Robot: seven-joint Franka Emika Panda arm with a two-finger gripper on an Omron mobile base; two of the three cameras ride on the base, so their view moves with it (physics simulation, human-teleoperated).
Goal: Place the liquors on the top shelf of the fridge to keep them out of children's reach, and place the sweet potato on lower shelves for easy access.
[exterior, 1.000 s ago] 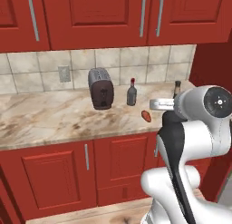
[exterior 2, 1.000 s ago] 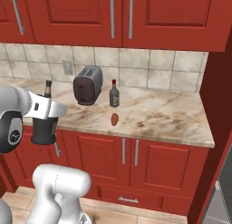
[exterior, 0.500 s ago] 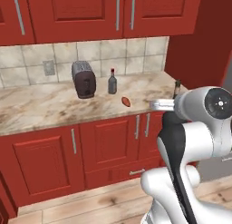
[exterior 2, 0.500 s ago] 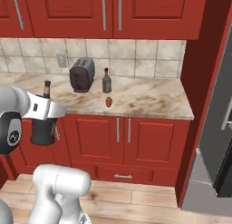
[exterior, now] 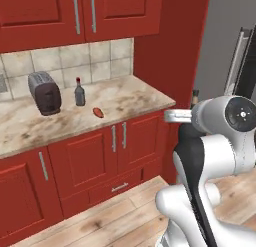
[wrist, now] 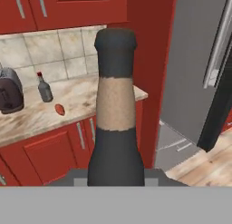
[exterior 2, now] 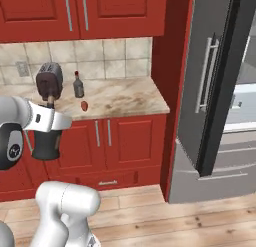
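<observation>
**Robot arm carries black bottle upright**

The white arm rises from its base, folds at a dark elbow and reaches forward at about counter height. Its gripper (exterior 2: 48, 122) hangs from the wrist with the jaws closed around the body of a black bottle (wrist: 115, 128), the thin neck standing straight up above the claw. In the right base view the bottle's dark body shows below the white hand, clear of any surface.
</observation>
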